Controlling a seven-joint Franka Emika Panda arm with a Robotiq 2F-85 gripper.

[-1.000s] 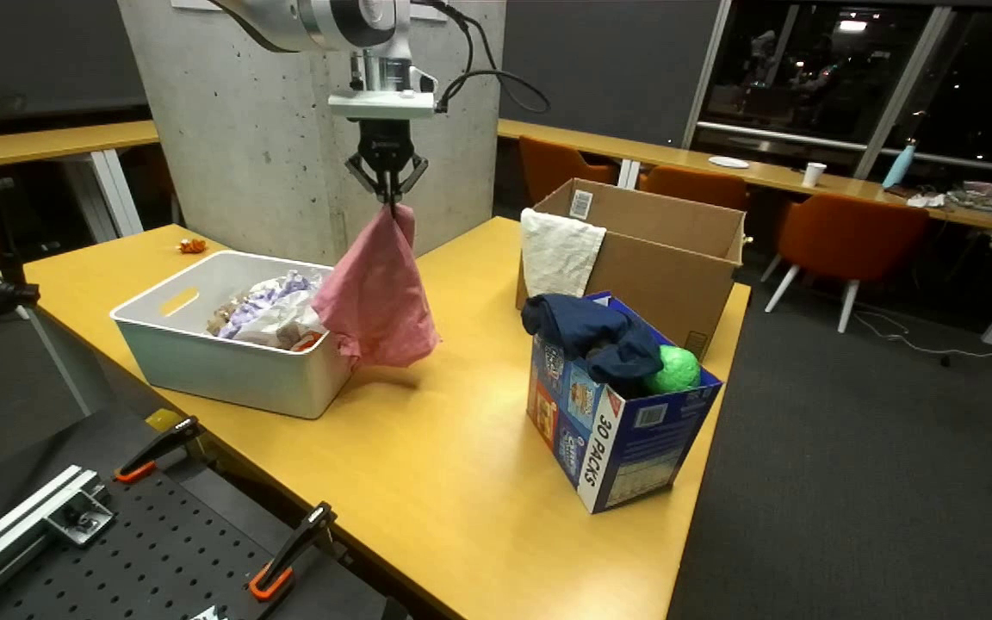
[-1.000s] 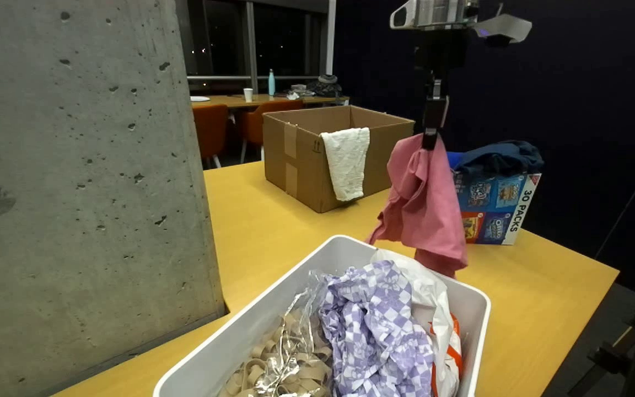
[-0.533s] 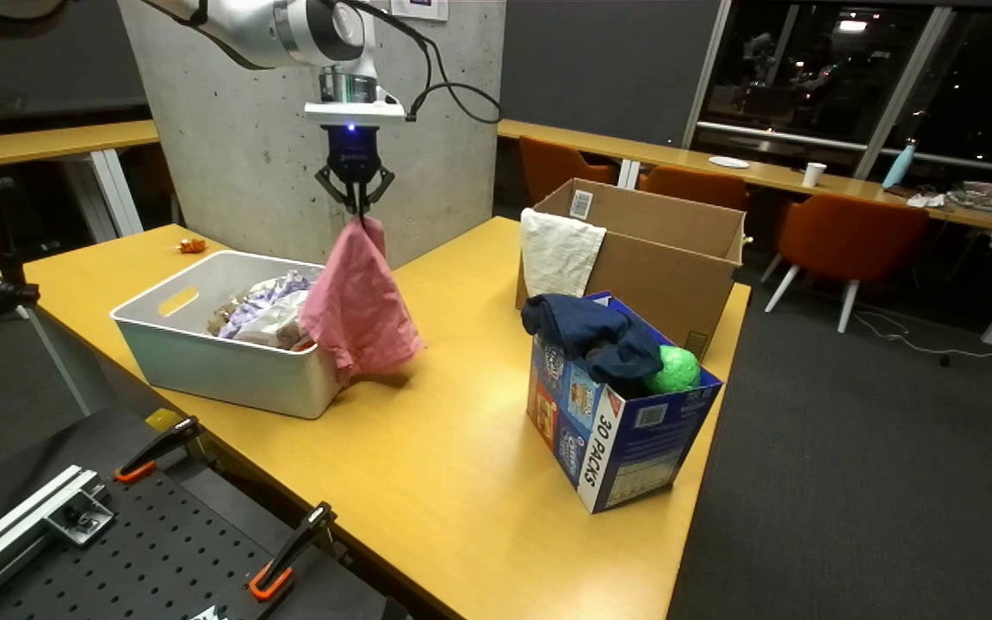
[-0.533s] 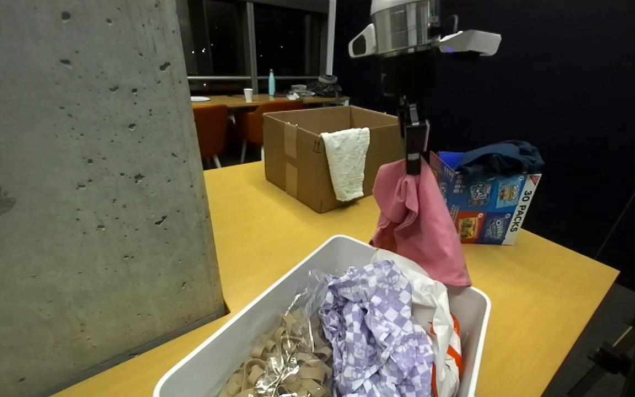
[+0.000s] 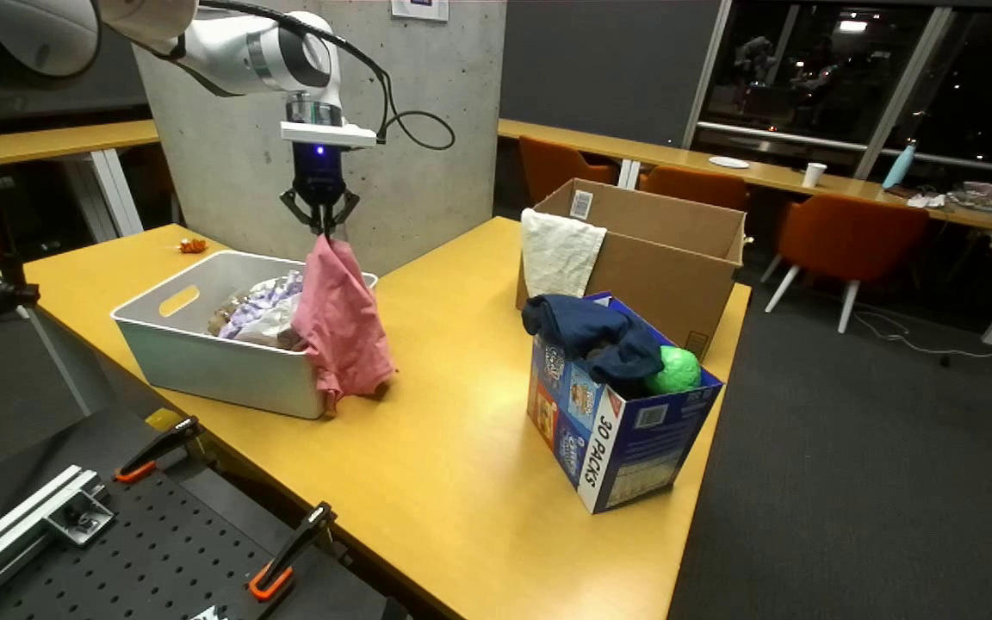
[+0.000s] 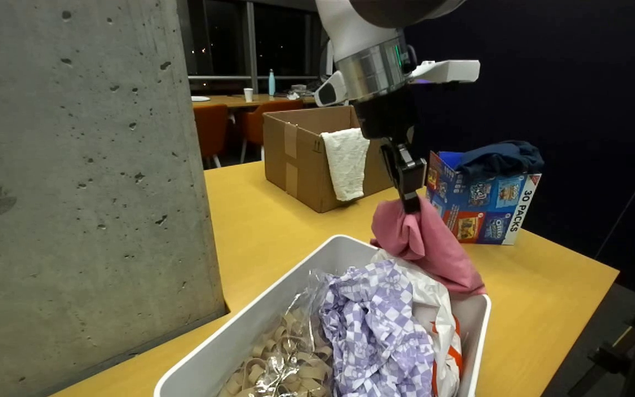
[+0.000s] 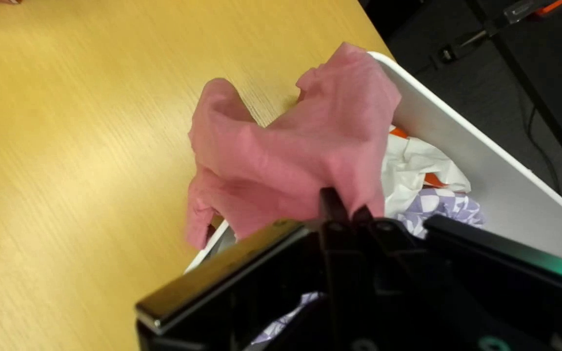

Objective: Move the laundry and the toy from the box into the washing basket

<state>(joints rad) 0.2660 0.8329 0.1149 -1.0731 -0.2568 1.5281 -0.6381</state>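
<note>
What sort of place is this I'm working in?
Probably an office or lab workroom: orange chairs stand along a long desk, and a perforated black board shows beside the table.

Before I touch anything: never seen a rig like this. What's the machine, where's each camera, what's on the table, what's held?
The machine is a robot arm steered by a person, ending in a two-fingered tool. Two of the views come from cameras outside the robot; the third is taken from its wrist, looking past the tool.

On the yellow table stand a white-grey tub with crumpled purple-checked material and more inside, a blue carton, and a larger brown cardboard box with a white cloth over its edge. A navy cloth and a round green thing show at the carton's open top.

The tool is shut on a pink cloth, which hangs at one end of the tub, partly outside it.
</note>
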